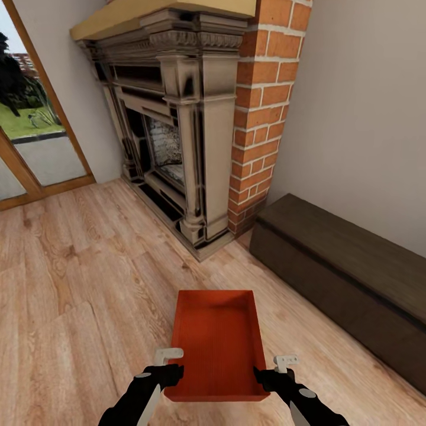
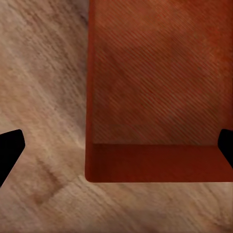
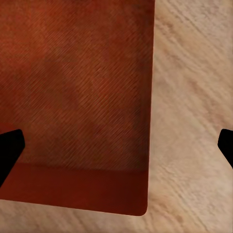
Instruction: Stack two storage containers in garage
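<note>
Orange-red storage container (image 1: 216, 343) between left tool (image 1: 168, 365) and right tool (image 1: 271, 370), both spread open astride its near corners, apparently ungripped.

Dark low cabinet (image 1: 349, 278) cut off at right edge, fireplace (image 1: 171, 118) top cropped (mantel too), window (image 1: 29, 118) partly out of frame

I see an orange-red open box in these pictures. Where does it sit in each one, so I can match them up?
Head view: the orange-red open-top rectangular bin lies low in the centre, between the left hand and right hand.
Left wrist view: the bin covers the picture's right and upper part.
Right wrist view: the bin covers the picture's left and upper part.
Shared landmark: the light wood plank floor beside it.
</note>
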Controlling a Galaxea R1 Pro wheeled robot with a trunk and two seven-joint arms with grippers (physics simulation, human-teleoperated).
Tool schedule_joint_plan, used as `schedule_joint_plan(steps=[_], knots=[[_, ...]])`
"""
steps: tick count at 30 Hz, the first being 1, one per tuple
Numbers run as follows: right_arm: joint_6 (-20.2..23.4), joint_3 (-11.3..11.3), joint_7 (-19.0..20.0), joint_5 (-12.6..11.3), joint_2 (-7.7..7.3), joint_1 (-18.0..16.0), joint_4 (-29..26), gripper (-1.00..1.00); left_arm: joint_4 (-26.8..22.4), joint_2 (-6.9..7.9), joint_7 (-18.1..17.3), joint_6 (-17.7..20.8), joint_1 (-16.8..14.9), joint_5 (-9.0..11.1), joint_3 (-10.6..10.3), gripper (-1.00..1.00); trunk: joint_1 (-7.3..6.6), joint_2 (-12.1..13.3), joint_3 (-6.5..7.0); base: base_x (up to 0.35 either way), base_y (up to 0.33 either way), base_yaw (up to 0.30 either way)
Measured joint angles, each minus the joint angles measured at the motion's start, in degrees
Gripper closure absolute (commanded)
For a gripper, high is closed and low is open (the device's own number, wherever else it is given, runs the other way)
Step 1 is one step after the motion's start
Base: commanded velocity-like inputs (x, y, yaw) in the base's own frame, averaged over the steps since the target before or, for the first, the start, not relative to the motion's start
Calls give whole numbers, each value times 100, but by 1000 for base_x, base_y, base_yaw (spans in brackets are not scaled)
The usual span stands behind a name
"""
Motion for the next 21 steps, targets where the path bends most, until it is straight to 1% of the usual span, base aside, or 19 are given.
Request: schedule_joint_plan(steps=[10, 21], knots=[[0, 0, -1, 0, -1, 0, 0, -100, 0, 11, 0, 0, 0, 4, 4, -100, 220, -401, -180, 0, 0, 0], [0, 0, -6, 0, 0, 0, 0, -100, -1, 26, 0, -2, 0, 9, 4, -100, 220, -403, -180, 0, 0, 0]])
